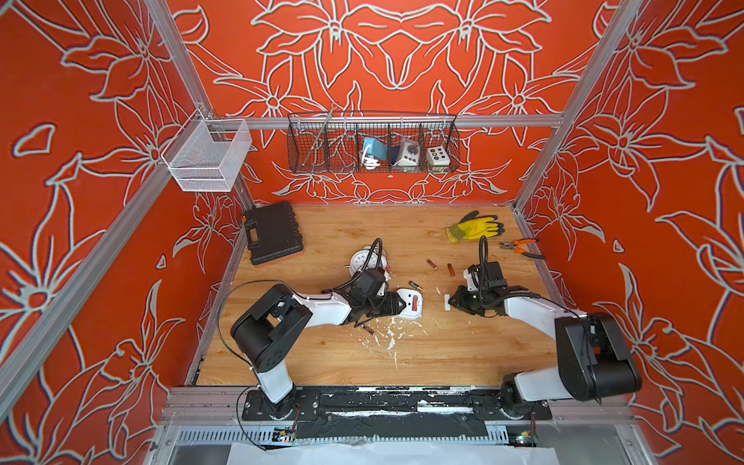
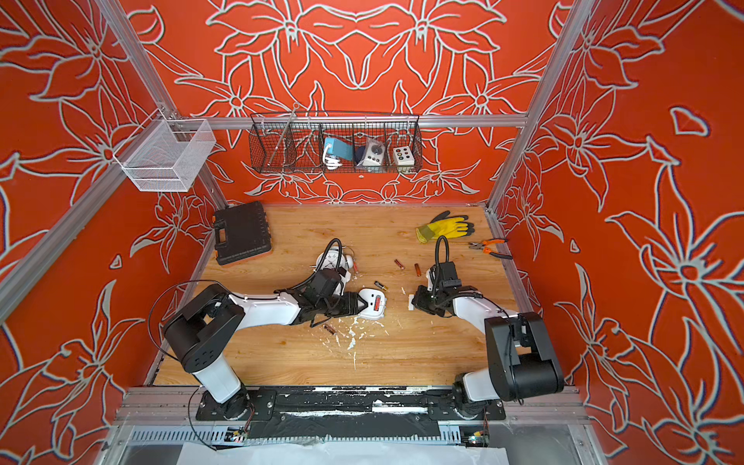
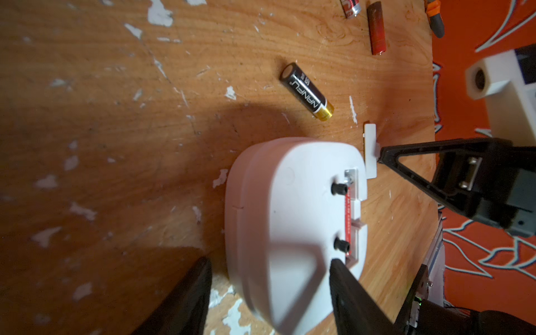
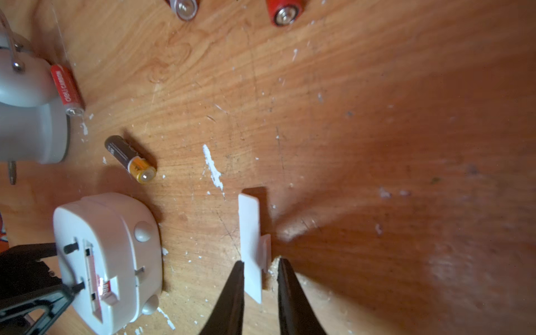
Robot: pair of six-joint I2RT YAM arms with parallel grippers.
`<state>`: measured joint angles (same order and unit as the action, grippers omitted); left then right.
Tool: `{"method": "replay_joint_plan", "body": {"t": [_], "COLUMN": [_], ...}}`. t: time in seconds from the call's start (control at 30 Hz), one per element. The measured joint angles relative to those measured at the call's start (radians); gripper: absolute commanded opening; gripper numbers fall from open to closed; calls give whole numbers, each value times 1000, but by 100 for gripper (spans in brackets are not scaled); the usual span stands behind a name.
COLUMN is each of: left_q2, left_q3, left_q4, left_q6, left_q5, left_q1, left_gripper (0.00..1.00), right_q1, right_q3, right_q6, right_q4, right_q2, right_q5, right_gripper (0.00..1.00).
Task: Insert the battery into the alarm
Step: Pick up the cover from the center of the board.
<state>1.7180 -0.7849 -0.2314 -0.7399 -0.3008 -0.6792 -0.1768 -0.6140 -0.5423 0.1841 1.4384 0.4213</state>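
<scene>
Left pincer (image 3: 272, 262) half-open, clasping white alarm (image 3: 290, 188) with red battery (image 1: 414, 302) inside; right pincer (image 4: 259, 262) beside alarm, narrowed astride loose cover (image 4: 249, 226), grip unclear.

table (image 1: 443, 354): light wood board, with white flecks (image 1: 390, 342) scattered near its middle
tool case (image 1: 273, 232): black with orange trim, closed, lying flat at the far left corner
glove (image 1: 475, 226): yellow with dark fingertips, lying flat near the far right corner
pliers (image 1: 522, 247): orange handles, just beside the glove (on the nearer side)
white mesh basket (image 1: 207, 155): hanging on the left frame rail
black wire basket (image 1: 314, 153): hanging on the back rail, in compartments; it holds a blue item (image 1: 374, 148), a grey-white device (image 1: 406, 155) and a white button box (image 1: 438, 155)
</scene>
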Motion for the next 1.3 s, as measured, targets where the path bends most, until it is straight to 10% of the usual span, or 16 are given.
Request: {"method": "replay_joint_plan", "body": {"t": [1.3], "left_q2": [0], "left_q3": [0], "left_q4": [1], "left_q6": [0], "left_q5": [0], "left_q1": [0], "left_gripper": [62], "right_q1": [4], "right_q3": [22], "right_q6": [1], "right_q4": [-54], "right_q2": [6], "right_q5": [32], "right_gripper": [1]}}
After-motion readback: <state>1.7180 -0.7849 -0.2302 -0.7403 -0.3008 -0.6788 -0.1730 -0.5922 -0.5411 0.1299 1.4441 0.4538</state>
